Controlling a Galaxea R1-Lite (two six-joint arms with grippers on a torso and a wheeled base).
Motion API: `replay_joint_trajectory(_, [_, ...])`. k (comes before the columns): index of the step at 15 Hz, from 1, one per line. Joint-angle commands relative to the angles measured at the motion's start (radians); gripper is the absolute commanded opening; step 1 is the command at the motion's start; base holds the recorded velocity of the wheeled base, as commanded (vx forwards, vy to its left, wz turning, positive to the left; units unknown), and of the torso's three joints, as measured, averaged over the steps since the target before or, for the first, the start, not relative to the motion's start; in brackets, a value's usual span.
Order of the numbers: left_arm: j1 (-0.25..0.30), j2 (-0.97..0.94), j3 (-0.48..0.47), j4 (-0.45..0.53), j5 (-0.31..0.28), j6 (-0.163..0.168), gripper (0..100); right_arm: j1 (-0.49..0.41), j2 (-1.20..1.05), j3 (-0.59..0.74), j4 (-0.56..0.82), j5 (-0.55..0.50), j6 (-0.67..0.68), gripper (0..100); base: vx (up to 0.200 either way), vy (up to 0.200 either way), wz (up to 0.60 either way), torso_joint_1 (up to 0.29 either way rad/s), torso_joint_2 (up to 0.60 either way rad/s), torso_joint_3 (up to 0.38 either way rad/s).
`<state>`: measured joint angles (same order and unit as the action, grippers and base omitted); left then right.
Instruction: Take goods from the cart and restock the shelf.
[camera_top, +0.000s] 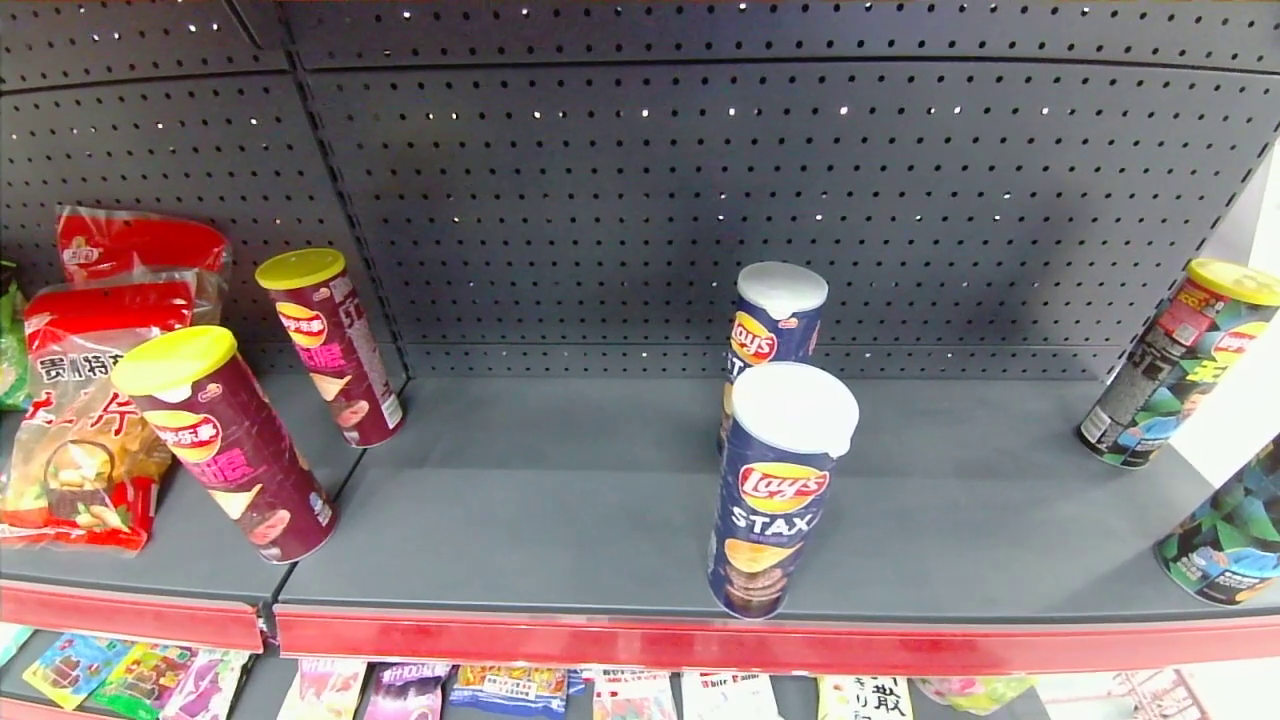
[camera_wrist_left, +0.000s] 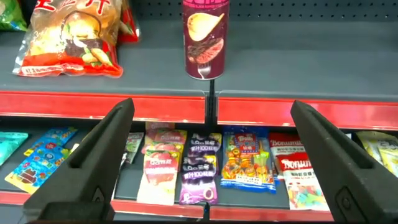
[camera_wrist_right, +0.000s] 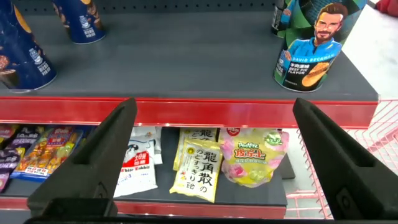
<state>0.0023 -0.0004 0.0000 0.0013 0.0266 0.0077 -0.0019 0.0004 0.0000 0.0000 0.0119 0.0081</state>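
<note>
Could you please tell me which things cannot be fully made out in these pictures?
Head view: rear blue can, lower part hidden behind the front blue can.
Head view: nearest green can, cut off by the right edge.
Left wrist view: maroon can, lid cut off by the picture's edge.
Head view: lower-shelf packets, cut off by the bottom edge.

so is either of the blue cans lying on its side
No, the front blue can and the rear blue can both stand upright on the shelf, one behind the other.
</note>
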Motion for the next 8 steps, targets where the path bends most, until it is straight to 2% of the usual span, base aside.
replay_joint_trajectory(1, [0.001, 0.000, -0.002, 0.000, 0.001, 0.000, 100, 0.000, 0.000, 0.000, 0.000, 0.000, 0.000, 100, 0.000, 0.000, 0.00, 0.000, 0.00, 0.000])
replay_joint_trajectory(8, [0.001, 0.000, 0.000, 0.000, 0.001, 0.000, 100, 0.000, 0.000, 0.000, 0.000, -0.010, 0.000, 100, 0.000, 0.000, 0.00, 0.000, 0.00, 0.000])
